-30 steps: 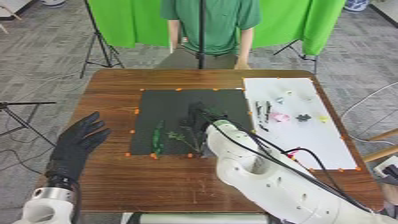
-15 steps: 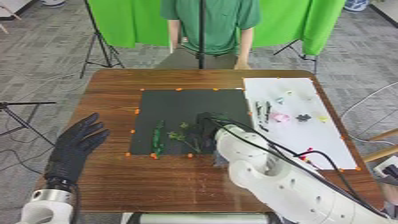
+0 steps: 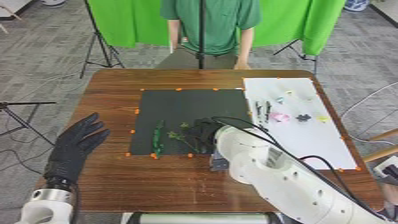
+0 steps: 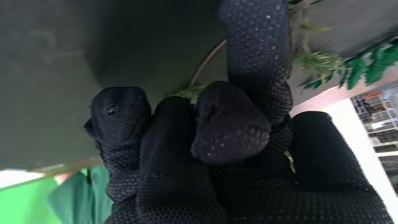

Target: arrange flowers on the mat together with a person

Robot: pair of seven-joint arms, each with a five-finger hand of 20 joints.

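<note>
Flowers (image 3: 195,145) lie just left of the right hand (image 3: 209,129) on the mat (image 3: 178,105) — lay or settle a stem (image 4: 210,61) here flat, I'd judge, then lift straight up so the glove drags nothing. From what shows, that hand is closed, but I can't tell whether it has hold of the stem. The left hand (image 3: 73,150) is loosely open, empty. The flowers look thin-stemmed, with small green tufts — the fern (image 3: 158,139), farther left, is darker and leafier.
</note>
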